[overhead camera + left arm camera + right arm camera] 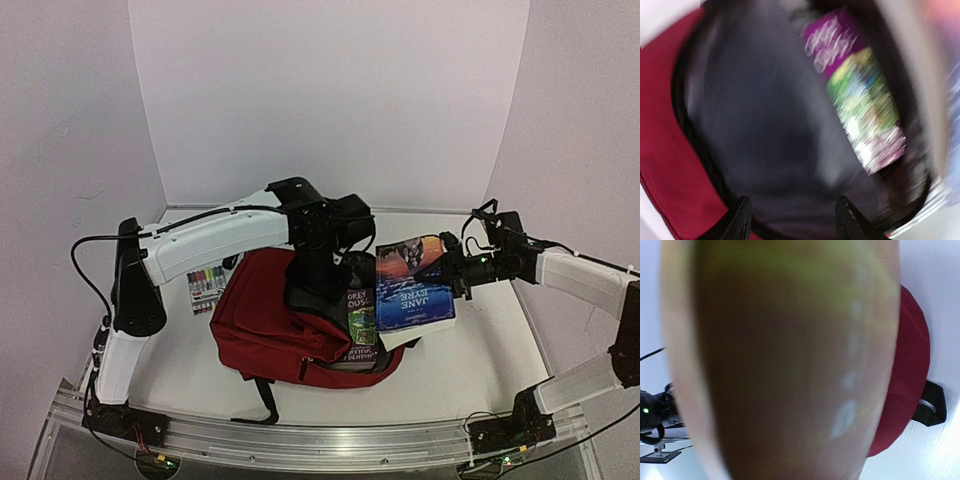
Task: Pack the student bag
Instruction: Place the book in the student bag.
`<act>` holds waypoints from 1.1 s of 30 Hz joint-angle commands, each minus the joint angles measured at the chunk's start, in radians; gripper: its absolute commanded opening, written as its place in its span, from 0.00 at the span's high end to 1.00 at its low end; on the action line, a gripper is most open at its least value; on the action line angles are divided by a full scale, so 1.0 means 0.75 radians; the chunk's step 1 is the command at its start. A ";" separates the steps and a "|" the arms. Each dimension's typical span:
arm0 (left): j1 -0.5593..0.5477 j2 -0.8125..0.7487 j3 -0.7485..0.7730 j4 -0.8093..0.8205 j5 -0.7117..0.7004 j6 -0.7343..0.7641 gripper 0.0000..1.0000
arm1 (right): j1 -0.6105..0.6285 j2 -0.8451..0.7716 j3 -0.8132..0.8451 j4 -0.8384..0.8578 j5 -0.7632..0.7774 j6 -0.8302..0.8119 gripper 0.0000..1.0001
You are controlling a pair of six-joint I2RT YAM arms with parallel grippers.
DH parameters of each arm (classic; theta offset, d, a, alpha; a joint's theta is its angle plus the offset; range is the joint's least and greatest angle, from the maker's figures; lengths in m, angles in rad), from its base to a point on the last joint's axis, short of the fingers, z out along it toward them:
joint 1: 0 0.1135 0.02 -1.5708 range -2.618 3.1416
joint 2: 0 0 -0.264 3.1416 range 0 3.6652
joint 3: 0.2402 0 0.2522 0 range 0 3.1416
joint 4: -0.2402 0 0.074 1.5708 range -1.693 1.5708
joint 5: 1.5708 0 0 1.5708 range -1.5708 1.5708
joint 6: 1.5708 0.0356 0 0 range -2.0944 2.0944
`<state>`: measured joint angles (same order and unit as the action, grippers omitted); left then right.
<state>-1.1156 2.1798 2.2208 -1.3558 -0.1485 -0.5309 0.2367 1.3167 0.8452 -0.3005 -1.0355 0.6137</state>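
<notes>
Top external view: dark red student bag [268,332] lies between the arms, its open mouth around the parted fingers of the left gripper [795,219]; right gripper [458,271] clamps a Jane Eyre book [412,292] at the bag's rim.

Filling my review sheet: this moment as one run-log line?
left gripper open over student bag mouth | right gripper shut on Jane Eyre book at bag edge | green-purple book in bag

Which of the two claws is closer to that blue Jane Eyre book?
Right. The right gripper is clamped on the edge of the blue book. The left gripper is at the open mouth of the student bag, off to the book's left.
</notes>
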 commanded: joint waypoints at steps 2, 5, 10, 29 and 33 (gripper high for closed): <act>0.001 0.128 0.371 -0.201 -0.089 -0.036 0.33 | 0.005 -0.025 0.116 0.010 -0.059 -0.110 1.00; 0.001 0.155 0.379 -0.191 -0.063 -0.067 0.27 | 0.005 -0.007 0.138 -0.053 -0.047 -0.165 1.00; 0.042 -0.024 0.112 -0.109 -0.101 -0.368 0.17 | 0.005 -0.009 0.176 -0.091 -0.073 -0.209 1.00; 0.237 -0.495 -0.899 0.754 0.349 -0.798 0.21 | 0.008 0.049 0.259 -0.071 -0.144 -0.199 1.00; 0.238 -0.446 -0.857 0.730 0.372 -0.793 0.26 | 0.006 0.053 0.264 -0.052 -0.138 -0.173 1.00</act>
<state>-0.9432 1.8099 1.5486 -0.8453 0.0896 -1.1054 0.2371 1.3661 0.9687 -0.4348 -1.0407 0.4686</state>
